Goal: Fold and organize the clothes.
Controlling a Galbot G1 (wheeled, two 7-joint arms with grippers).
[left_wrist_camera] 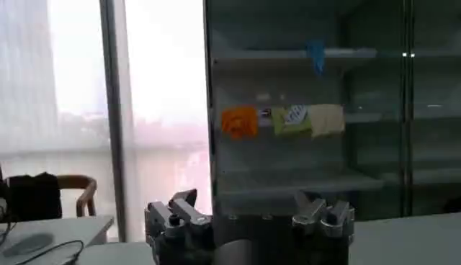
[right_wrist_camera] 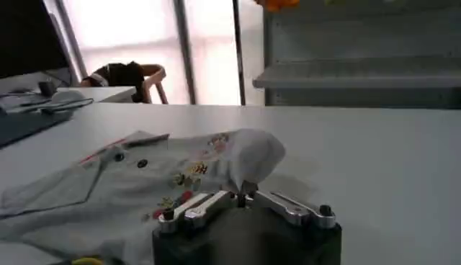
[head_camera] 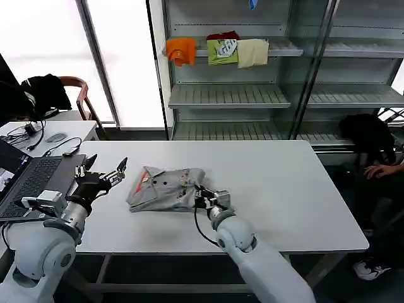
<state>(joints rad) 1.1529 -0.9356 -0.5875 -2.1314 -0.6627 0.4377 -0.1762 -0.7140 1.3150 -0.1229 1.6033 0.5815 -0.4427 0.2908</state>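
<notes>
1. Your right gripper (head_camera: 203, 200) sits low over the table (head_camera: 297, 189), at the near right corner of the shirt (head_camera: 165, 189). In the right wrist view its fingers (right_wrist_camera: 205, 204) look pinched together on a raised fold of the grey fabric (right_wrist_camera: 248, 155).
2. Your left gripper (head_camera: 101, 172) hovers above the table just left of the shirt, not touching it. Its fingers are spread apart; the left wrist view shows the 2 fingers (left_wrist_camera: 176, 212) wide open with nothing between them.
3. The shirt lies partly folded, bunched into a rough rectangle near the middle of the table, slightly left of centre. The collar and button placket face up toward the left end, and the small coloured chest print (right_wrist_camera: 189, 176) shows in the right wrist view.
4. A laptop (head_camera: 25, 180) sits on the left edge of the table beside your left arm.
5. Behind the table a metal shelf unit (head_camera: 227, 95) carries an orange garment (head_camera: 182, 50), a green one (head_camera: 223, 50) and a cream one (head_camera: 252, 52) on an upper shelf.
6. A second small table (head_camera: 63, 129) with cables and a chair (head_camera: 79, 91) draped in dark cloth stands far left.
</notes>
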